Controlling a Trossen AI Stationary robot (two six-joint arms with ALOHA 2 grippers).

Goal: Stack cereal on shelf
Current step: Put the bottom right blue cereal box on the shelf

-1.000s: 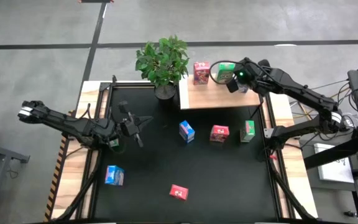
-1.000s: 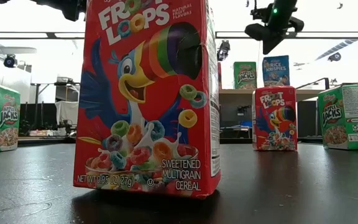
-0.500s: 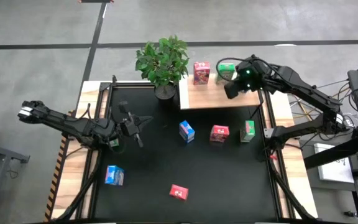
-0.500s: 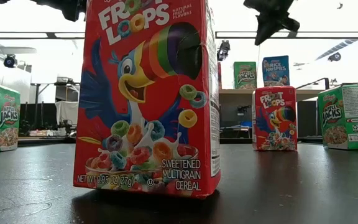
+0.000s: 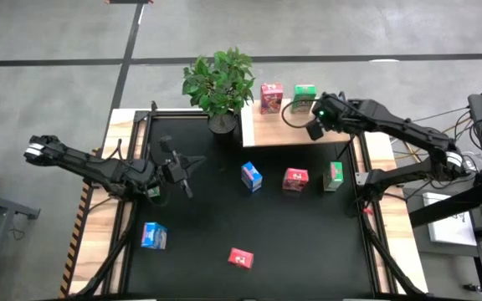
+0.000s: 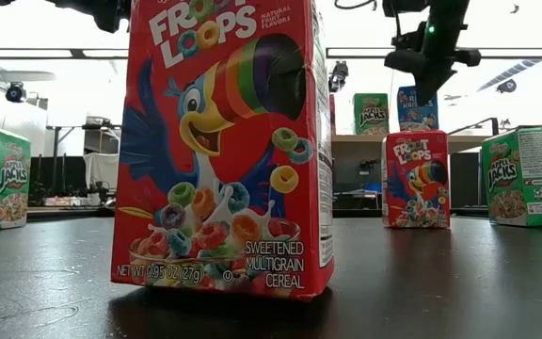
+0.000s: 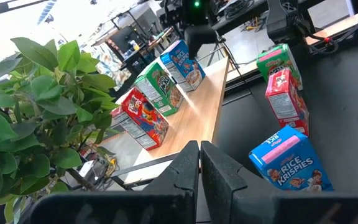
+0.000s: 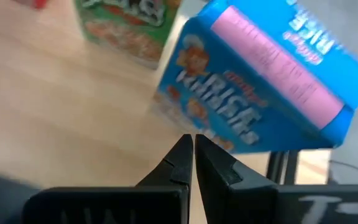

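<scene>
Three cereal boxes (image 7: 160, 93) are stood in a row on the shelf (image 5: 279, 130); the blue one (image 8: 260, 93), hidden from above by the empty, closed right gripper (image 5: 315, 127), is shown by the wrist views. The left gripper (image 5: 189, 174), pinched shut, is held over the black table (image 5: 224, 226) near the plant (image 5: 218, 82).

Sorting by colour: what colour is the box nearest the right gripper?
Blue, with a pink side panel; clearest in the right wrist view.

The setting is a robotics lab or workshop: a bare grey concrete floor (image 5: 325, 29) marked with painted lines surrounds the black worktop (image 5: 224, 217), cables (image 5: 475, 121) trail at the right, and ceiling strip lights (image 6: 55, 53) hang over equipment-cluttered benches (image 7: 135, 37) beyond.
</scene>
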